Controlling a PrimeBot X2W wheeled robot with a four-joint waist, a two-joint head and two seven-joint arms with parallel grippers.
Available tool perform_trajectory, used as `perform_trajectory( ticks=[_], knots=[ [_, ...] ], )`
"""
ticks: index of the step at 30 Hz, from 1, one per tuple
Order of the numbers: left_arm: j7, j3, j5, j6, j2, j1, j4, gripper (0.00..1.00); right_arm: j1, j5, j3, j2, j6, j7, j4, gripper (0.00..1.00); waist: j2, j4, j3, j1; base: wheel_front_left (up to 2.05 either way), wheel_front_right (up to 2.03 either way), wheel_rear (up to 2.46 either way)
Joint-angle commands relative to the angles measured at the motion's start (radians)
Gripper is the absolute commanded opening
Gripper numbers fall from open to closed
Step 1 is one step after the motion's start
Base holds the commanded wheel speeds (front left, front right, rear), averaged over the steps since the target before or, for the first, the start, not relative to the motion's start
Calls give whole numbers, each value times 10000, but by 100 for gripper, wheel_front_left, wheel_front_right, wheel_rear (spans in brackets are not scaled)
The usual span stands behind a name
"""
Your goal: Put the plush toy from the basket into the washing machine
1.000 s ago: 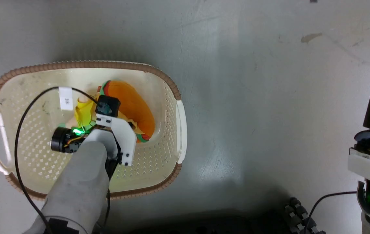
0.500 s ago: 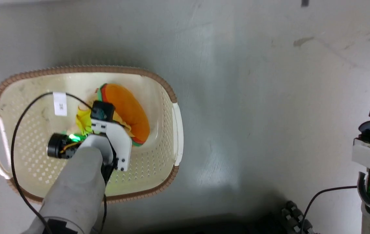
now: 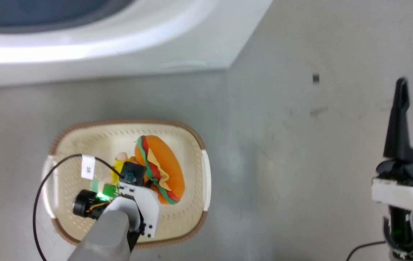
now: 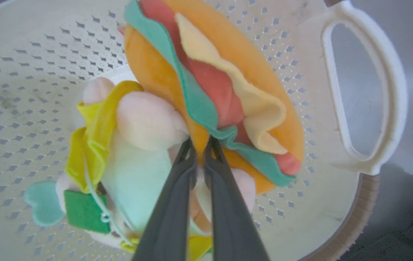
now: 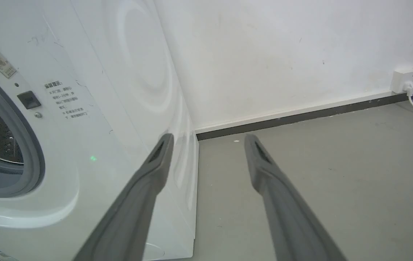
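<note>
Left end effector (image 4: 199, 142) pinches plush toy (image 4: 244, 58) for lifting from basket (image 4: 391, 108).
Right end effector (image 5: 209, 139) spread, empty; washing machine (image 3: 119, 54) at 12 o'clock.

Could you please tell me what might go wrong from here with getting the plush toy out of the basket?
1. The left gripper pinches just a thin fold of the plush toy, at its orange bun edge. The toy may slip free on the way to the washing machine.
2. The yellow ribbon and green tag hang loose close to the holes in the basket and might snag there.
</note>
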Motion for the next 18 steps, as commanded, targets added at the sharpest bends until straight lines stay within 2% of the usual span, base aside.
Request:
perform_trajectory(
  ticks=[1,2,6,18],
  knots=[
    [-326,-59,6,-69,-58,165,-37,0,276,-132,25,-2,-7,-42,95,100,0,446,-1327,0,0,0,0],
    [-668,-83,-61,-46,-143,356,-245,0,594,-297,84,-2,-7,-42,223,100,0,666,-1892,0,0,0,0],
    [-852,39,-246,89,-223,626,-980,0,1016,-490,-16,-2,-7,-42,310,100,0,999,-2545,0,0,0,0],
    [-870,869,-76,1108,135,2450,-5835,0,2073,-931,-75,-2,-7,-42,555,100,0,1605,-3845,0,0,0,0]
  ],
)
